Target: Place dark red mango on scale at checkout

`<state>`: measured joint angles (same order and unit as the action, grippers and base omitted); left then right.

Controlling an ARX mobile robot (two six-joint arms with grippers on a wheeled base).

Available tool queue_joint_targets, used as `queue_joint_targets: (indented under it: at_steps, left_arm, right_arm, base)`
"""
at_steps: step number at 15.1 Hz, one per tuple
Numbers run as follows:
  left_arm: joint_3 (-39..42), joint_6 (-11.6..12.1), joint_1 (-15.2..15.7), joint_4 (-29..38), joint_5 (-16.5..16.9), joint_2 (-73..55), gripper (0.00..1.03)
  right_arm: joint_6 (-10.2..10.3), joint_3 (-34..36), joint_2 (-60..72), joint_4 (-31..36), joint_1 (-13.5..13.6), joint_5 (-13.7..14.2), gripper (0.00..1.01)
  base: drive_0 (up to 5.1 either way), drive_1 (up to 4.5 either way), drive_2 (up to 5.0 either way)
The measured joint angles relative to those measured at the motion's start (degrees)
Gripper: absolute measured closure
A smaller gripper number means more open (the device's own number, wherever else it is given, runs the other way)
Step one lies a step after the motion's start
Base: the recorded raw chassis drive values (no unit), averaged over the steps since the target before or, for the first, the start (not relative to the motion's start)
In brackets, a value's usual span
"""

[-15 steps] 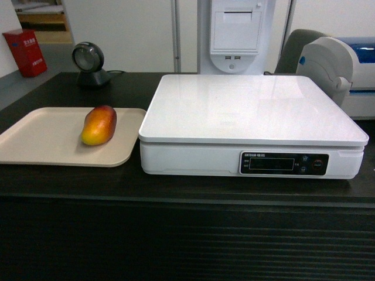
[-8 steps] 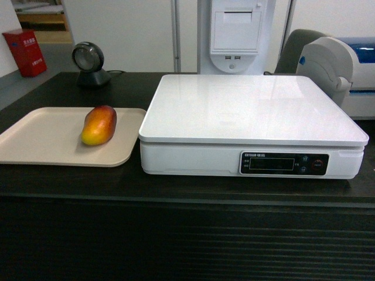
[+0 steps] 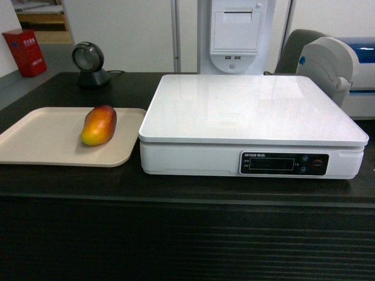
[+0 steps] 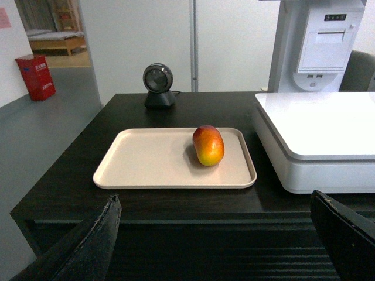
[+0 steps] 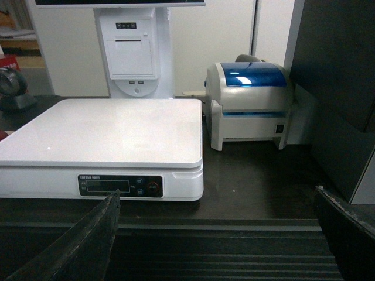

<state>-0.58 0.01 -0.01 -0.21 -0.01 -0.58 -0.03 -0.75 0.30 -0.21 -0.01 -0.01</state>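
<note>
While dark red mango [image 3: 99, 124] lies on tray [image 3: 35, 140], both arms' fingers [image 4: 94, 246] spread.

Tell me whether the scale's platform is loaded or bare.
Bare: the scale has nothing on its white platform. The mango lies on the tray beside it.

I see the dark red mango [image 4: 208, 145] lying on the beige tray [image 4: 146, 167], left gripper [image 4: 222, 234] spread wide, scale [image 4: 319, 140] to the right.
</note>
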Motion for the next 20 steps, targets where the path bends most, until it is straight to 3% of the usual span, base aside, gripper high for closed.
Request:
queue_joint_targets:
  at_steps: [1,2,3,5,8,10,11,14,16,20]
  left_arm:
    - [-2.78,-3.26,-5.25,-7.67,-11.39,-4.07,0.05]
    - [-9.27,-9.31,-17.29,-4.42,-33.44,-19.56,0.05]
    - [-11.72,-9.20,-13.90,3.78,-34.12,-25.99,0.05]
    - [-13.33,-8.26,-8.61,12.96,-27.45,-33.92,0.05]
    - [-17.94,-5.97,0.09,28.83,-14.82,-53.16,0.05]
    - [-27.30,-4.00,4.15,39.80,-5.92,-71.41,0.05]
    - [-32.24,-2.99,4.94,41.38,-3.19,-78.90,0.05]
    - [-46.34,0.17,5.90,37.57,3.15,-97.77,0.05]
    - [-55.06,0.48,5.97,33.44,6.27,-106.42,0.05]
    - [-73.46,1.77,5.33,23.76,9.33,-119.97,0.05]
  right_arm:
    - [0.00,0.00,0.00,0.00,0.00,0.04,0.03]
    - [0.00,0.00,0.00,0.00,0.00,0.00,0.03]
    - [0.00,0.00,0.00,-0.04,0.00,0.00,0.03]
    - [0.00,0.00,0.00,0.02,0.00,0.00,0.03]
    - [0.00,0.00,0.00,0.00,0.00,0.00,0.03]
    - [0.00,0.00,0.00,0.00,0.00,-0.02,0.03]
    - [0.00,0.00,0.00,0.00,0.00,0.00,0.03]
    - [0.00,0.00,0.00,0.00,0.00,0.00,0.03]
    - [0.00,0.00,0.00,0.00,0.00,0.00,0.03]
    - [0.00,0.00,0.00,0.00,0.00,-0.02,0.03]
  base:
    - [0.0,0.00,0.0]
    - [0.0,0.00,0.0]
    - [0.0,0.00,0.0]
    - [0.0,0.00,0.0]
    - [0.0,0.00,0.0]
    - [0.0,0.00,0.0]
    - [0.0,0.00,0.0]
    - [0.0,0.00,0.0]
    - [0.0,0.00,0.0]
    - [0.0,0.00,0.0]
